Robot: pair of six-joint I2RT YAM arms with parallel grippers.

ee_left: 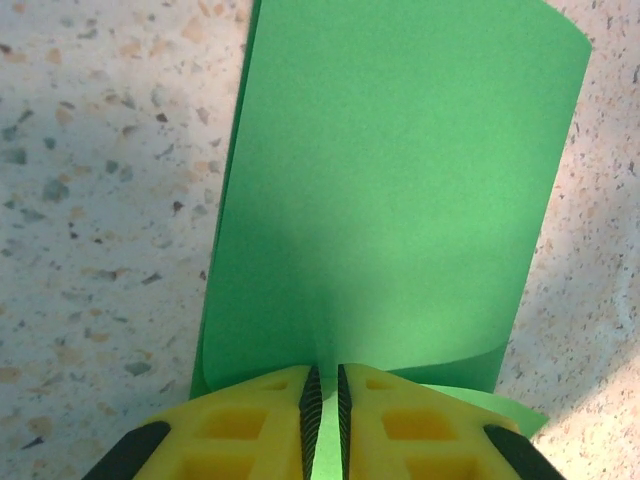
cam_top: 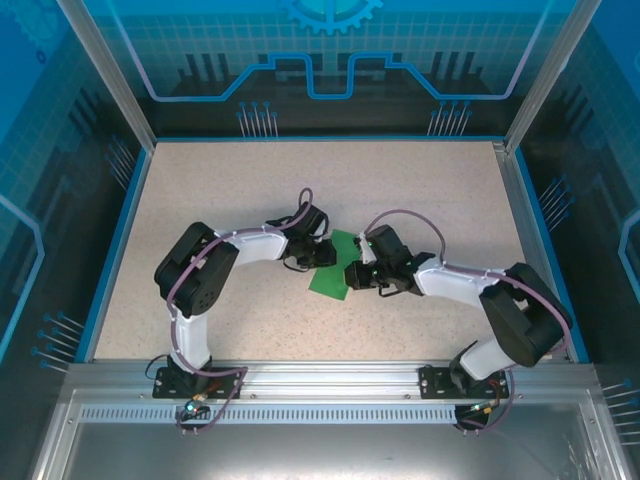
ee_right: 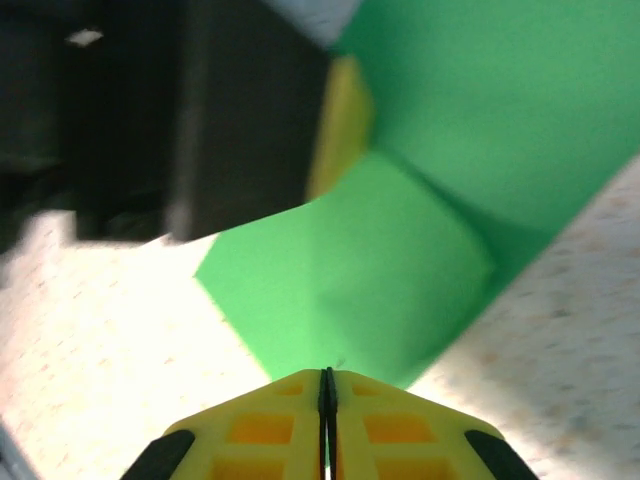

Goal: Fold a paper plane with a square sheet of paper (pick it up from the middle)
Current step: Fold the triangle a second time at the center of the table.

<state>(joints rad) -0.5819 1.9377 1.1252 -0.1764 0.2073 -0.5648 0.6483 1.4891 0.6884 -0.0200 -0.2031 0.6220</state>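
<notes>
The square sheet of paper is green and lies between my two grippers at the middle of the table. In the left wrist view the sheet curves up off the table, and my left gripper is part open at its near edge, with green paper between the pads. My left gripper sits at the sheet's left side. In the right wrist view the sheet shows a bent flap. My right gripper is shut with its tips at the flap's near edge; whether it pinches paper is unclear. My right gripper is at the sheet's right side.
The speckled tabletop is ringed by a blue rim and clear enclosure walls. Both arms bend inward, so their wrists nearly meet over the sheet. A yellow fingertip of the left gripper stands close in front of the right wrist camera.
</notes>
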